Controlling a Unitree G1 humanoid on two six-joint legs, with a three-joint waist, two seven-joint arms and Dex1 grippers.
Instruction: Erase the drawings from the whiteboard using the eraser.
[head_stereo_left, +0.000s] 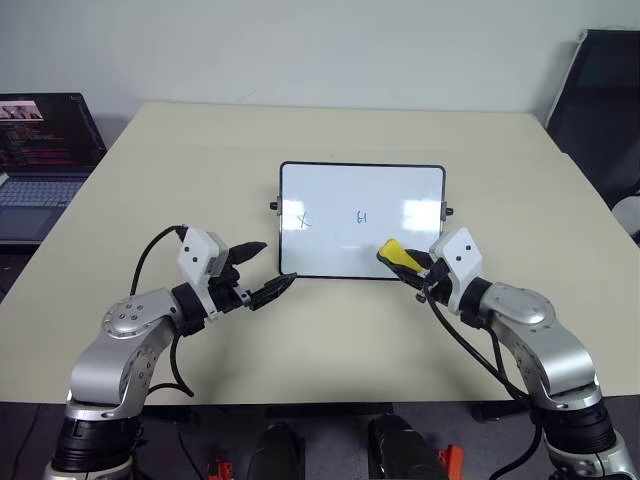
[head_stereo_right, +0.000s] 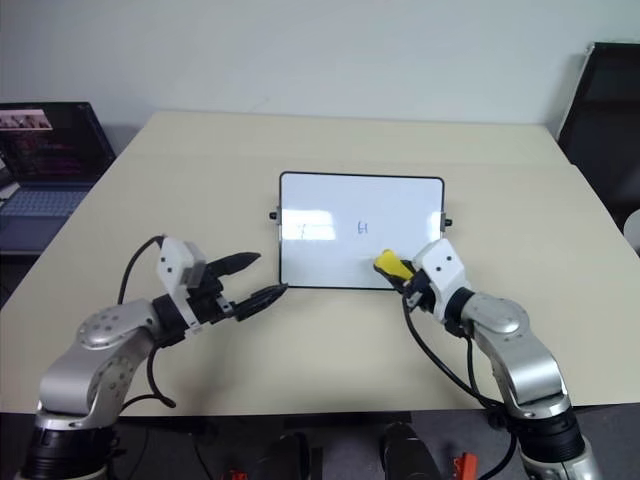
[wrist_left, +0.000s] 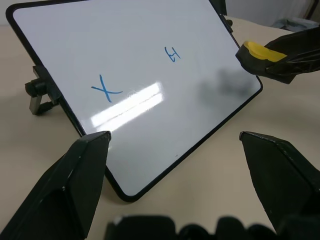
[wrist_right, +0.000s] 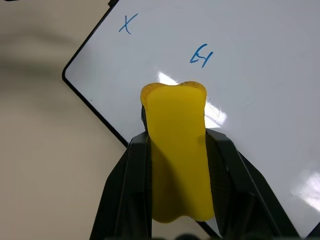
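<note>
The left gripper (head_stereo_left: 262, 270) is hovering nearest, just off the near-left corner of the whiteboard (head_stereo_left: 330, 195), its two black tapered fingers standing well apart with nothing between them. The right gripper (head_stereo_left: 408, 264) is sitting at the board's near-right corner, fingers clamped on the eraser (head_stereo_left: 393, 251), a smooth yellow oblong with a notched front end and a dark underside, poking out over the board's near edge; whether it is touching the board cannot be told. The table (head_stereo_left: 330, 130) is spreading out as a matte, pale beige top with rounded corners, pushed near a plain white wall (head_stereo_left: 300, 40). The whiteboard is propped up near the middle of it, glossy and catching bright glare, framed in thin black with rounded corners and a small black knob on each side. The drawings (wrist_left: 172, 53) are showing as thin blue strokes: an x toward the left, an H-like mark near the middle. A laptop (head_stereo_left: 40, 150) with a lit dark screen is sitting off the far-left edge, and a dark chair (head_stereo_left: 605, 100) is standing at far right.
</note>
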